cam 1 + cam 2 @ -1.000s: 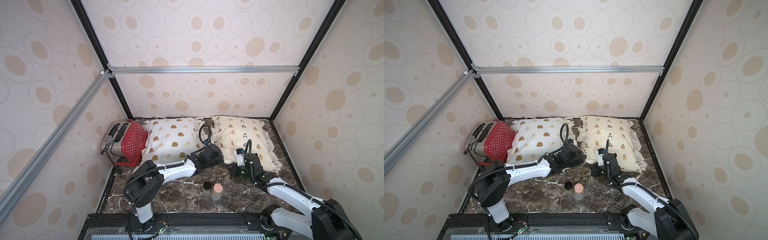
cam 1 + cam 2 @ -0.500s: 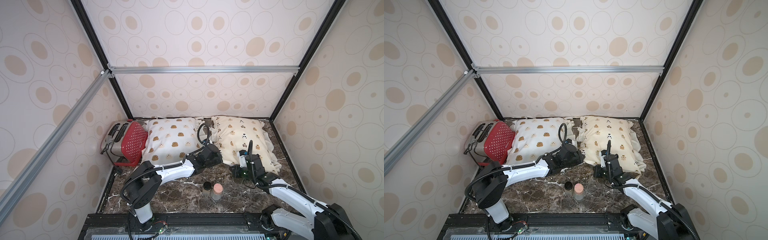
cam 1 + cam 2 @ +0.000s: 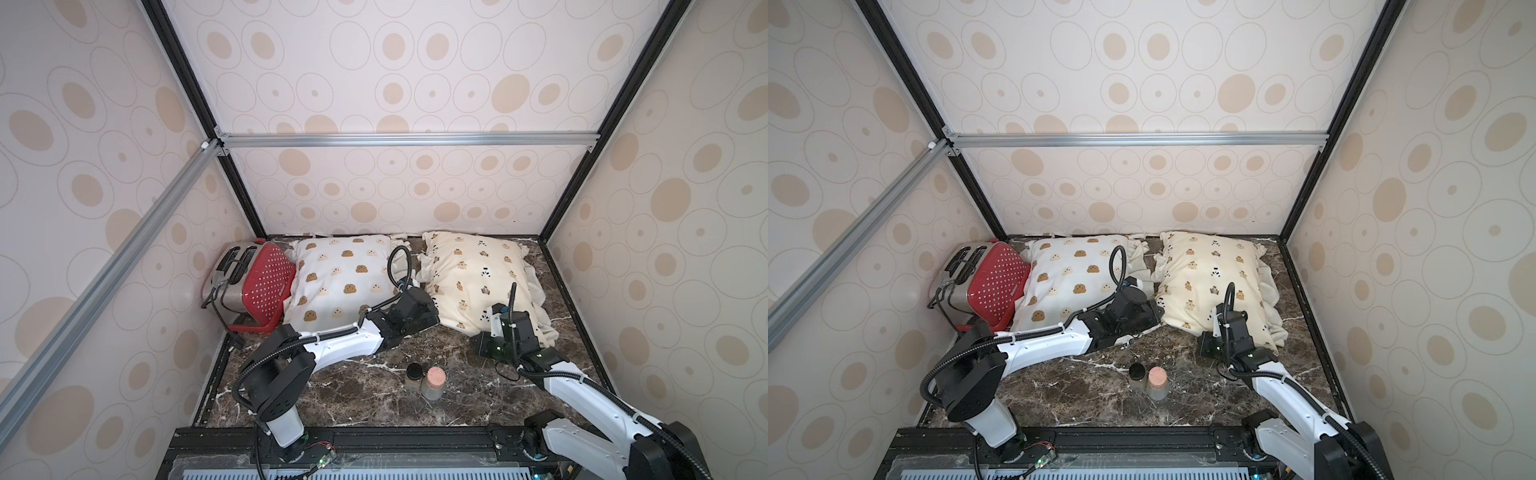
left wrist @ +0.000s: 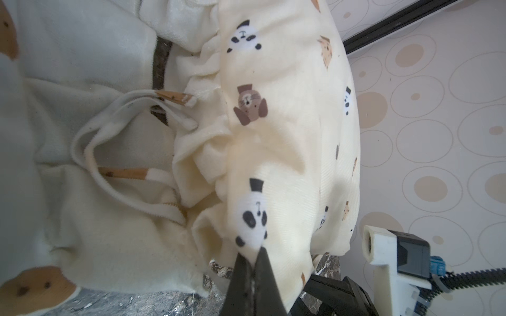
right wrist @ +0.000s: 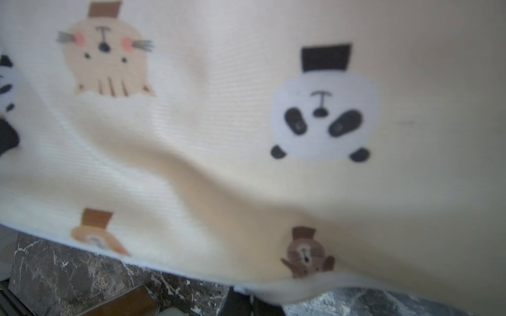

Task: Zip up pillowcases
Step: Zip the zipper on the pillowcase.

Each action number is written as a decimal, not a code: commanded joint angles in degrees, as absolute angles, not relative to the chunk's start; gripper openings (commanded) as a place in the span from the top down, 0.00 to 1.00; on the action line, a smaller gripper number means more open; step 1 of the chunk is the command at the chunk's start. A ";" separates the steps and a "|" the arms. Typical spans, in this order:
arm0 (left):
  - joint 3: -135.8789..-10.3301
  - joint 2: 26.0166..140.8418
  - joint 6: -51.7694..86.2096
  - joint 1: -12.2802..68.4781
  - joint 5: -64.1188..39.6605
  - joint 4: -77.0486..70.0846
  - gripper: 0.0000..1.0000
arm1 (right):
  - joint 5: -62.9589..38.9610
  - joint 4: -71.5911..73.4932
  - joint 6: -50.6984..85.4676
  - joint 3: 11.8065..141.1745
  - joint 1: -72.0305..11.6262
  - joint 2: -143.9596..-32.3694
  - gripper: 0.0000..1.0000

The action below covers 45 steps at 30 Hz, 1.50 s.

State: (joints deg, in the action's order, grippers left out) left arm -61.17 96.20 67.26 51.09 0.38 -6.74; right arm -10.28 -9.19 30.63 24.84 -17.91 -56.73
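Two small lidded jars stand touching each other toward the middle of the near edge of the dark, veined marble counter.

Beyond them, the left tool is fully closed on a pinch of fabric at the near left corner of the cream-yellow pillowcase. The right tool is closed as well. Its tips meet the hem along the same pillowcase's near edge and appear to nip it. Whether a zip pull is held cannot be told.

No zip teeth or slider are shown in any view, so closure cannot be confirmed. Work is judged to be under way on the cream-yellow pillowcase only.

This pillowcase lies toward the far right corner. It is soft, stuffed, finely ribbed and ruffle-edged, and printed with small bears and pandas. The white pillowcase, plush with brown and cream bear faces, lies along the far edge beside it, held by neither tool.

A red dotted toaster with metal sides occupies the far left corner.
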 commanded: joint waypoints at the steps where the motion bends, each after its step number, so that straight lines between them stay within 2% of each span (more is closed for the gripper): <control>1: -60.61 94.04 67.59 49.89 3.04 -6.86 1.00 | -8.78 -12.46 32.38 23.92 -16.53 -55.59 1.00; 21: -57.90 93.03 67.84 47.24 3.49 -6.98 1.00 | -11.12 -16.89 37.59 22.63 -7.49 -51.03 1.00; 45: -56.54 93.68 68.52 44.06 2.55 -8.56 1.00 | 0.26 -34.05 40.06 30.15 -6.45 -48.09 1.00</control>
